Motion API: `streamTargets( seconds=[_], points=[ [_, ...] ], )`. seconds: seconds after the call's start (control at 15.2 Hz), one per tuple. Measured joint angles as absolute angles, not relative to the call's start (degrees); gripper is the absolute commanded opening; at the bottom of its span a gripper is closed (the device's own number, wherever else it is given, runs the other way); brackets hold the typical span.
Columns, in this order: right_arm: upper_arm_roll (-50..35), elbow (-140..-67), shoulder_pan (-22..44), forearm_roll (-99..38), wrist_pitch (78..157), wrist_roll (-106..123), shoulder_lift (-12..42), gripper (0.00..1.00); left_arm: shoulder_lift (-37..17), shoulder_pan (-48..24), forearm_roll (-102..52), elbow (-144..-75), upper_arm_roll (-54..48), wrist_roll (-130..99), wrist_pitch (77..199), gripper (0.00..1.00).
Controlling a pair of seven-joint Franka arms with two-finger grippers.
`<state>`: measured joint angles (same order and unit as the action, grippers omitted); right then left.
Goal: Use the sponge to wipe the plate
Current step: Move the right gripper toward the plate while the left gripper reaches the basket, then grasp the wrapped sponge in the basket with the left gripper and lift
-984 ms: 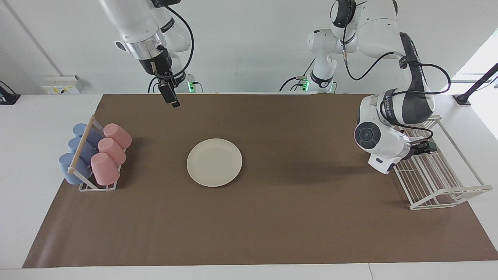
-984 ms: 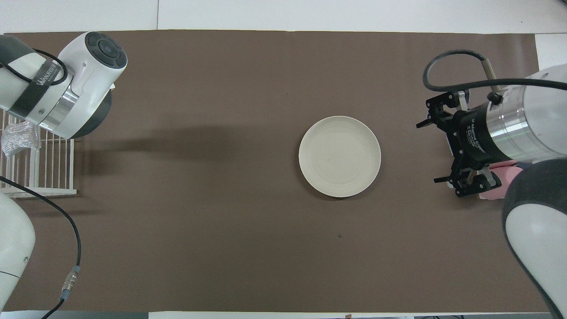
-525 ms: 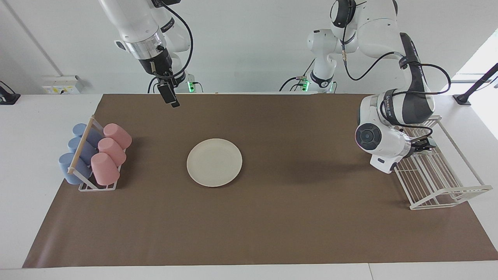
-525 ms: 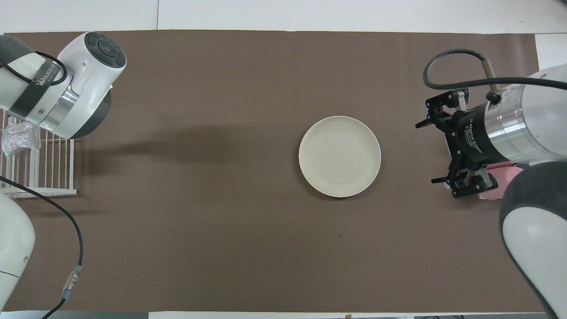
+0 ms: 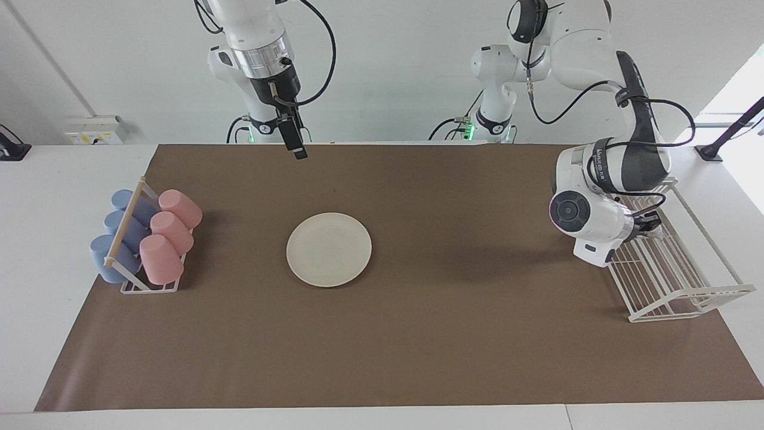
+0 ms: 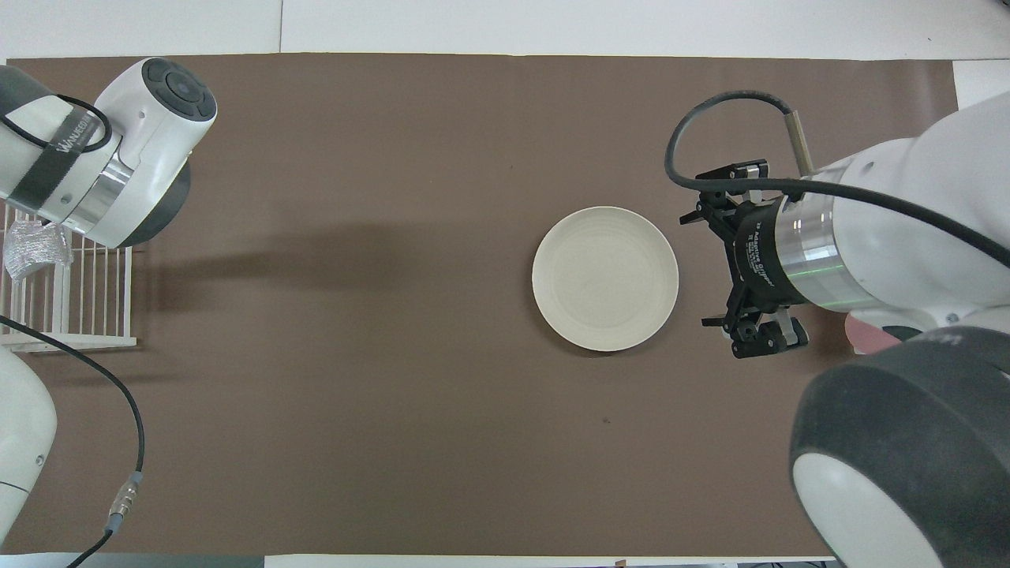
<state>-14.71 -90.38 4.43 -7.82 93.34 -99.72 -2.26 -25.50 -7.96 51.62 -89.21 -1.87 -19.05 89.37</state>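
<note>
Closing on its target: left claw (image 5: 652,228), two-finger, black. A second ago its fingers stood apart; now they are shut. I judge they have pinched the small silvery-grey wad of crinkled, shiny mesh, the sponge (image 6: 30,249), though the wrist hides the contact itself.

- Sponge: lies in the white wire rack (image 5: 680,280) at the left arm's end of the table, well apart from the plate. Soft, springy, translucent.
- Meaning for the task: I take the pick-up as made. Lifting and carrying to the plate come next, and no wiping has begun.
- Right claw (image 6: 705,268): fingers spread wide, empty, raised. It has swung in from the cup end and hangs over the mat beside the plate.
- Round, flat, cream-white plate (image 5: 329,249): shallow rim, matt, bare, mid-table.
- Brown paper-like mat (image 5: 453,334): smooth.
- Pink cups (image 5: 170,236) and blue cups (image 5: 116,239): lying tipped in a small stand at the right arm's end.
</note>
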Motion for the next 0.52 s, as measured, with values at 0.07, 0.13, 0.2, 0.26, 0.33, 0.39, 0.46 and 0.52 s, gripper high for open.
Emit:
streamTargets(
  seconds=[0.07, 0.13, 0.2, 0.26, 0.33, 0.39, 0.46, 0.52],
  points=[
    [-14.7, -90.3, 4.5, -7.8, 93.3, -100.8, -2.3, 1.0, -25.5, -8.0, 51.5, -89.2, -1.9, -19.1, 89.4, 0.0],
    [-14.7, -90.3, 4.9, -7.8, 93.3, -101.7, -2.3, 1.0, -25.5, -8.0, 51.0, -89.1, -1.9, -19.2, 89.4, 0.0],
    [-14.7, -90.2, 5.5, -7.7, 93.3, -102.5, -2.3, 1.0, -25.4, -8.0, 49.6, -88.7, -1.9, -19.4, 89.4, 0.0],
    [-14.7, -90.1, 6.1, -7.6, 93.3, -103.1, -2.3, 1.0, -25.2, -8.0, 47.2, -87.9, -1.9, -19.7, 89.4, 0.0],
    [-14.7, -90.0, 6.5, -7.6, 93.3, -103.6, -2.3, 1.0, -24.6, -8.0, 44.0, -86.7, -1.7, -19.8, 89.4, 0.0],
    [-14.7, -89.9, 6.7, -7.6, 92.8, -104.0, -2.3, 1.0, -23.7, -8.0, 39.8, -85.4, -1.5, -19.8, 89.1, 0.0],
    [-14.7, -89.5, 6.7, -7.6, 91.7, -104.2, -2.1, 1.0, -22.4, -7.9, 35.0, -84.0, -1.3, -19.8, 88.2, 0.0],
    [-14.7, -88.5, 6.9, -7.6, 90.3, -104.4, -1.5, 1.0, -21.0, -7.9, 30.1, -82.6, -1.1, -19.8, 86.1, 0.0]
  ],
)
